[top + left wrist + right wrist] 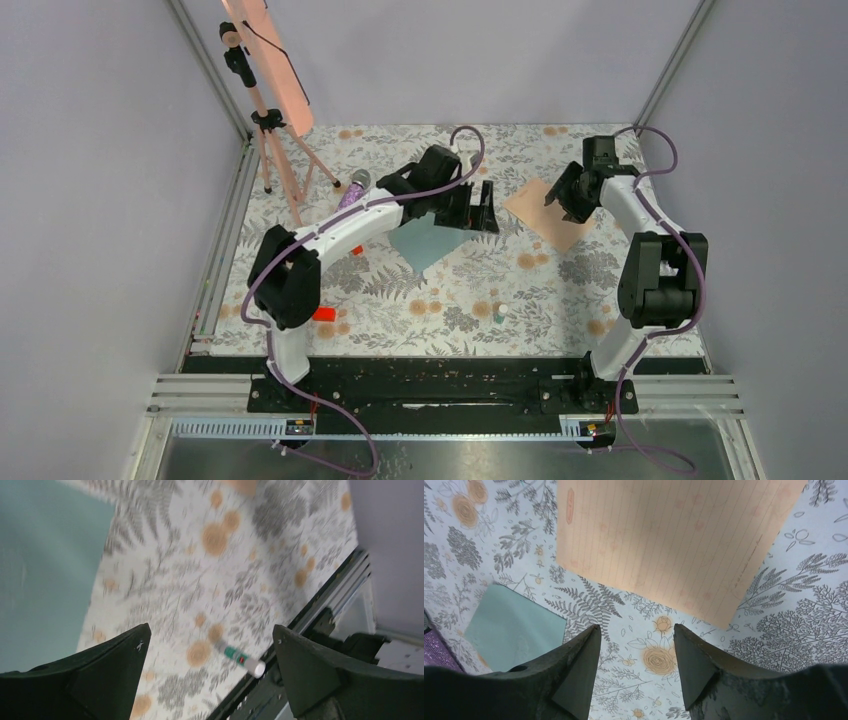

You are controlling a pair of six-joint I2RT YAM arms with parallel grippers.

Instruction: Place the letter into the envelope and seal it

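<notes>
Teal envelope (425,243) lies flat mid-frame in the top view, its upper right corner under the left gripper (484,212). Tan letter (545,215) lies flat to its right, not touching it, with the right gripper (558,198) over the letter's upper right edge. White-capped green tube (500,312) at lower centre. Left wrist view, blurred: fingers spread wide, nothing between them, envelope at left edge. Right wrist view: fingers partly apart, holding nothing, above the tabletop; letter across the top, envelope corner lower left
</notes>
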